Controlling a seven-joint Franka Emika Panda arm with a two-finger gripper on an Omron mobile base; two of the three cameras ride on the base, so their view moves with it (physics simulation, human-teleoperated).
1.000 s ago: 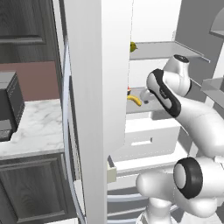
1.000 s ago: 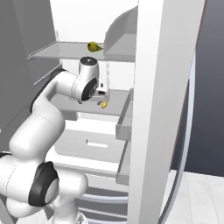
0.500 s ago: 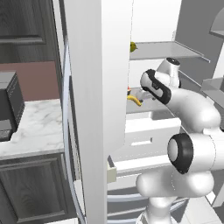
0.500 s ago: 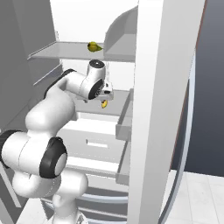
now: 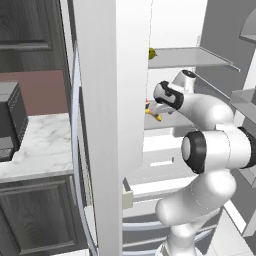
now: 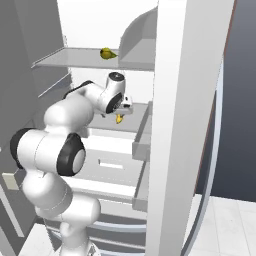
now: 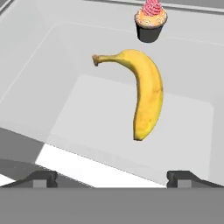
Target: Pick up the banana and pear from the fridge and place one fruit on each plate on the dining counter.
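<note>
- To your left, a marble worktop [image 5: 37, 145] tops dark cabinets [image 5: 35, 215] beside the open fridge [image 5: 112, 100]
- Centre, your gripper [image 7: 111, 177], jaws spread wide, hovers over the banana [image 7: 146, 94] on a grey shelf [image 7: 65, 109]
- The pear [image 6: 106, 53] rests on the shelf above

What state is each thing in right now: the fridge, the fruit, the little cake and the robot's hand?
Fridge: door open.
Banana: lying flat on a fridge shelf, not held.
Pear: resting on the shelf above, untouched.
Cupcake: standing upright beyond the banana.
Hand: open, above the banana, holding nothing.
</note>
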